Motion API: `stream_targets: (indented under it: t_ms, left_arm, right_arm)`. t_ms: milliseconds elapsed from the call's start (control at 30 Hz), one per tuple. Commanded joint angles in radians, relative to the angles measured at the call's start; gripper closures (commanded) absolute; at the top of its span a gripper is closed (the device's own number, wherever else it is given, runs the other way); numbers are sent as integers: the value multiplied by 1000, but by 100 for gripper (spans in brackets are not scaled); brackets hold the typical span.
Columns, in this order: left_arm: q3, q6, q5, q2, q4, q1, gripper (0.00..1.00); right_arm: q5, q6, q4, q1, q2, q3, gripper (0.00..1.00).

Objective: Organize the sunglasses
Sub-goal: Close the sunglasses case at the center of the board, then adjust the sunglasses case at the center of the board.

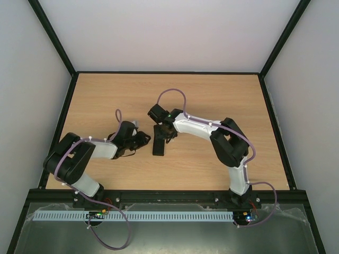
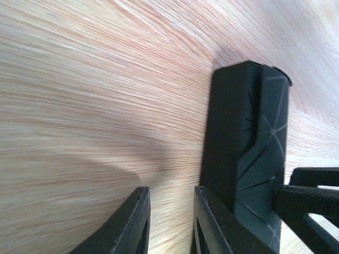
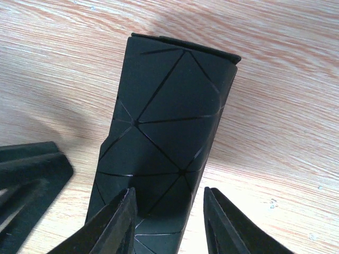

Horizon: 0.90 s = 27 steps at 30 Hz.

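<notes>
Risk of case [image 3: 164,132] skidding under off-centre squeeze; right gripper [image 3: 168,191] jaws apart over its edge, left gripper [image 2: 170,191] narrowly apart, empty.

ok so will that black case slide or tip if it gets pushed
The black case lies flat on the wooden table, so it would likely slide rather than tip or roll. Its creased triangular panels suggest it may flex or fold under a squeeze.

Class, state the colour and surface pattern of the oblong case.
Black case, creased into triangular facets; the right wrist view shows it best.
</notes>
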Motion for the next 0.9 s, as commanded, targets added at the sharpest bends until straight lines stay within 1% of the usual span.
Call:
stream_targets:
  t_ms: [0, 100, 233, 267, 333, 400, 500, 667, 733, 867]
  left_arm:
    - [-46, 28, -5, -71, -131, 56, 74]
    - [-43, 48, -2, -146, -192, 86, 70]
    - [-39, 72, -2, -250, -273, 116, 64]
    - [-41, 77, -1, -273, -290, 120, 62]
    - [-46, 89, 6, -306, -321, 121, 61]
    - [-60, 103, 23, -330, -344, 119, 61]
    - [-91, 112, 33, -353, -370, 97, 65]
    - [-144, 120, -15, -377, -423, 21, 69]
    - [-158, 106, -26, -368, -418, -7, 74]
    - [-114, 66, -58, -284, -393, -116, 75]
  right_arm:
    - [48, -18, -51, 23, 16, -3, 63]
    - [68, -9, -35, 23, -55, 0, 57]
    - [141, -7, -44, 10, -147, -18, 50]
    - [150, -6, -48, 0, -158, -29, 50]
    - [156, -7, -65, -24, -170, -52, 50]
    - [175, -7, -67, -48, -184, -89, 50]
    - [186, -7, -49, -78, -228, -157, 50]
    - [181, 19, -16, -110, -333, -274, 50]
    - [179, 23, -6, -116, -374, -318, 50]
    - [169, 30, 9, -131, -440, -374, 49]
